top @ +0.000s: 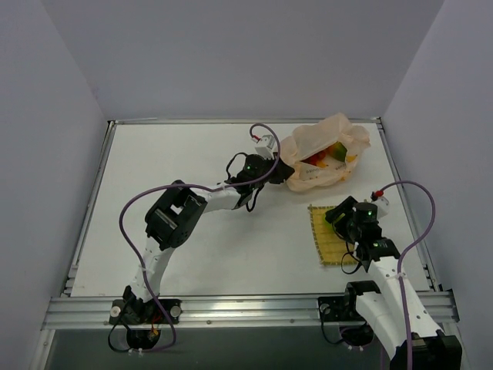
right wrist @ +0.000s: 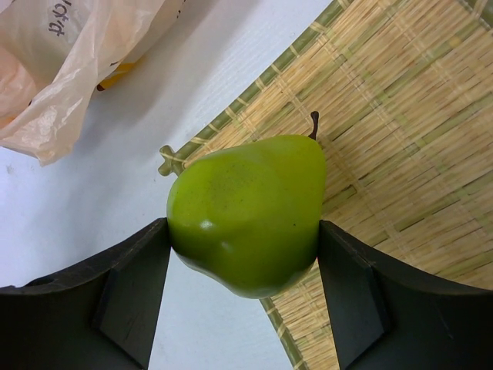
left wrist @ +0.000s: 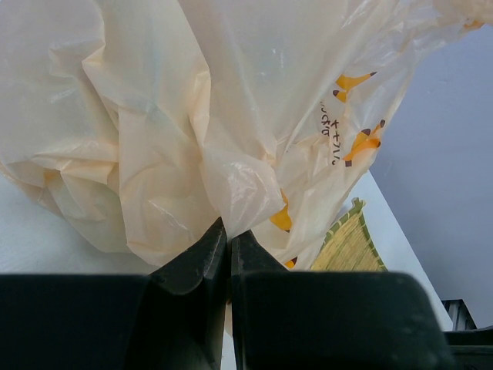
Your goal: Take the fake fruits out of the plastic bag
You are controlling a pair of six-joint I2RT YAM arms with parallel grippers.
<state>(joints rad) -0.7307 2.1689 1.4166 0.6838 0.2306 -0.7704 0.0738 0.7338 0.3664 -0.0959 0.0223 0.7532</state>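
Left tool [top: 276, 166] is reaching across the counter [top: 177, 154] to the near-left side of the bag [top: 350, 137]. The overhead view is not showing the fingers clearly. The left wrist view is settling it: left tool [left wrist: 229, 235] is pressing its fingers together on a pinched fold of the bag [left wrist: 177, 116], with crinkled cream plastic filling most of that view and orange printed marks showing on the right.

Bag is sitting at the far right of the counter, mouth gaping upward. Only the overhead view is looking inside: fruits [top: 329, 154] are lying in there, red, green and orange, too small to count.

Right tool [top: 340, 215] is hanging over the far-left corner of the yellow woven mat [top: 330, 245]. From above, the wrist is hiding whatever it is carrying. The right wrist view is showing it: right tool [right wrist: 243, 235] is clamping a green pear [right wrist: 246, 212] between both fingers, stem pointing away. The pear is sitting over the edge of the mat [right wrist: 400, 116]; I cannot tell whether it is touching the weave. A flap of the bag [right wrist: 69, 62] is lying at the upper left of that view, apart from the mat.

The mat [left wrist: 350, 247] is also peeking in behind the bag in the left wrist view.

Purple cables [top: 131, 212] are looping off both arms.
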